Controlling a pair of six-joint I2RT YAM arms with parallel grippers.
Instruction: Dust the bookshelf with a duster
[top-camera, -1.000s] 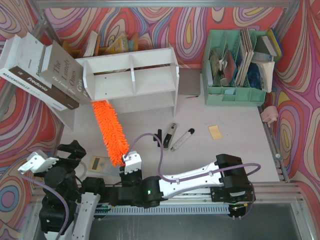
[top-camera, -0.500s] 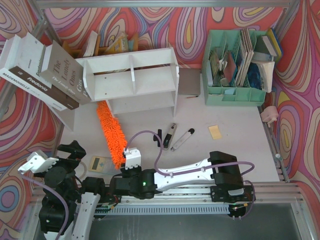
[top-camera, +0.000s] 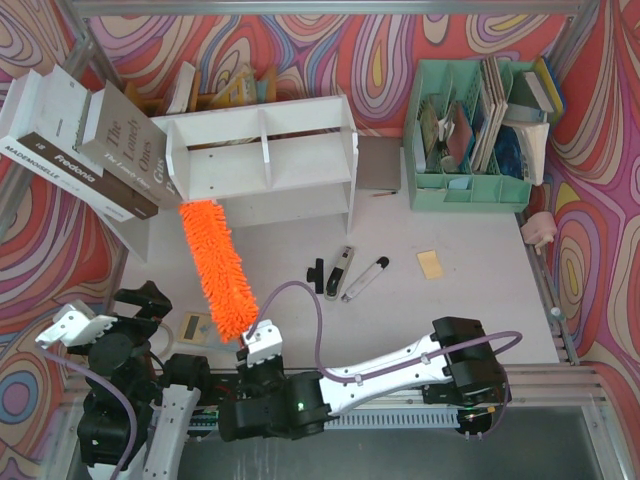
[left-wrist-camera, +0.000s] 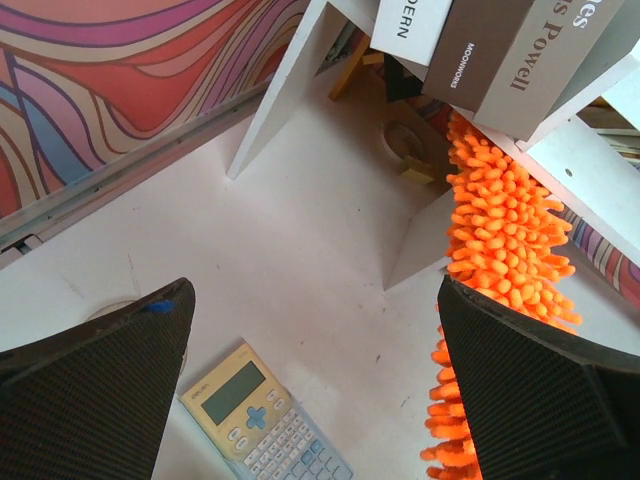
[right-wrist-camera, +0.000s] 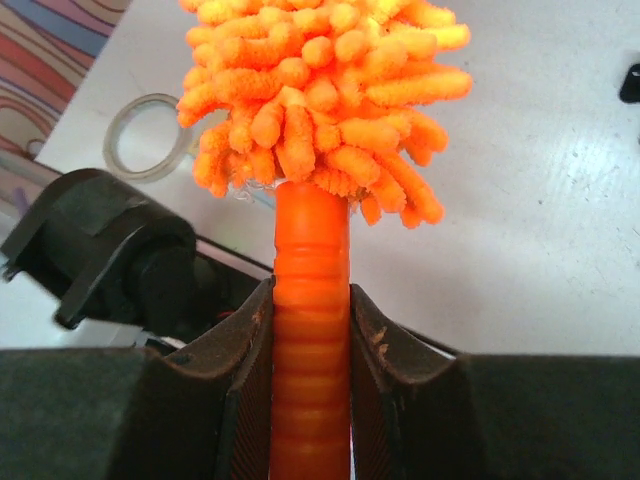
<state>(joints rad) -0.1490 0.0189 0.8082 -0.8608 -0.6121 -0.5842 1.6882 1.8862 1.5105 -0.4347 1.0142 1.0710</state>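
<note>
The duster (top-camera: 215, 268) is a long fluffy orange strip that slants up the table from the near edge. Its far tip touches the lower left corner of the white two-tier bookshelf (top-camera: 265, 150), under the leaning books. My right gripper (top-camera: 250, 345) is shut on the duster's ribbed orange handle (right-wrist-camera: 310, 250), which runs straight between its jaws (right-wrist-camera: 310, 300) below the fluffy head (right-wrist-camera: 320, 90). At the near left my left gripper (top-camera: 140, 300) hangs wide open and holds nothing. Its wrist view shows the duster (left-wrist-camera: 505, 230) just inside the right finger (left-wrist-camera: 545, 390), under the bookshelf (left-wrist-camera: 590, 150).
Large books (top-camera: 80, 140) lean against the shelf's left end. A calculator (top-camera: 195, 327) (left-wrist-camera: 260, 410) lies under the left gripper, and a tape ring (right-wrist-camera: 145, 135) near it. Pens and a clip (top-camera: 350, 272), a yellow note (top-camera: 430, 263) and a mint organiser (top-camera: 470, 130) sit to the right.
The duster has swung a little to the left at its tip along the shelf's lower left corner. The right wrist has drawn back towards the near edge. The left arm is unmoved.
</note>
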